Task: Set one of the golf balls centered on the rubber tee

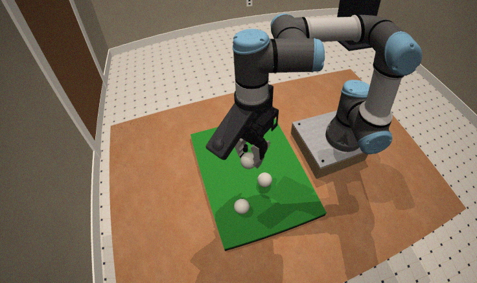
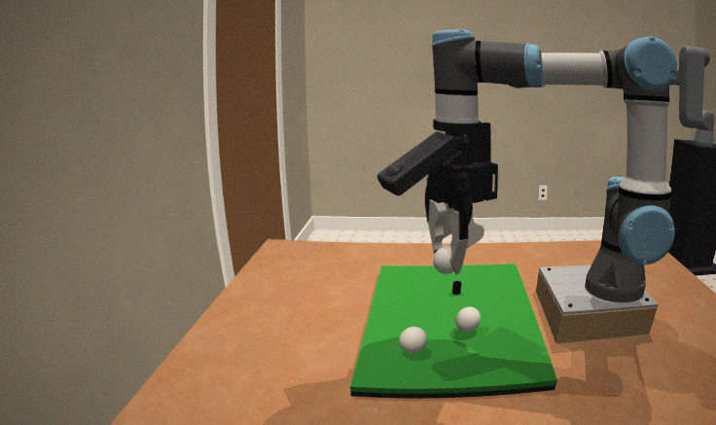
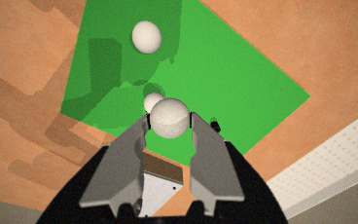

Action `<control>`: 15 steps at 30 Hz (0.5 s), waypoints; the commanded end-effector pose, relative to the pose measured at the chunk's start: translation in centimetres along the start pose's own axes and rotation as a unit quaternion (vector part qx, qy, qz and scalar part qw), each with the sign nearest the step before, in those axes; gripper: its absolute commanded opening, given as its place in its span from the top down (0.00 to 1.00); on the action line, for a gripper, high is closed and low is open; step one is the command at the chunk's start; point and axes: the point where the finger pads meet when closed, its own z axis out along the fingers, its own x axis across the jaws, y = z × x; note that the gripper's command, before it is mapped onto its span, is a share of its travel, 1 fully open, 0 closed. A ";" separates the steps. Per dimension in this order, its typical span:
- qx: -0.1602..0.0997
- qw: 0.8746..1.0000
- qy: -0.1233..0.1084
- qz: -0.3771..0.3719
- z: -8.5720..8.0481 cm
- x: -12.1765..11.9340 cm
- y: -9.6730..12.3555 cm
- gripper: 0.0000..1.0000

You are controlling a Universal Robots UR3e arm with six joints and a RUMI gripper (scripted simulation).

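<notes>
My gripper (image 2: 447, 262) is shut on a white golf ball (image 2: 443, 260) and holds it in the air above the green mat (image 2: 453, 326). In the wrist view the ball (image 3: 168, 118) sits between the two grey fingers. The black rubber tee (image 2: 456, 287) stands upright on the mat, a little below and to the right of the held ball in the exterior view. In the wrist view the tee (image 3: 215, 125) peeks out just right of the right finger. Two more golf balls (image 2: 467, 318) (image 2: 411, 338) lie on the mat nearer the front. In the top view the held ball (image 1: 247, 160) hangs behind the other two (image 1: 264, 179) (image 1: 241, 206).
The arm's grey base block (image 2: 596, 309) stands on the wooden table right of the mat. The mat's edges lie well inside the table top. A wall and a brown door panel (image 2: 245, 115) are to the left, behind the table.
</notes>
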 end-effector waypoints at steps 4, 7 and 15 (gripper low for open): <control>0.003 1.000 -0.001 -0.001 -0.8 4.0 3.2 1.00; 0.003 1.000 0.000 -0.001 -1.1 5.7 5.1 1.00; 0.002 1.000 0.000 -0.001 -1.8 8.4 8.8 1.00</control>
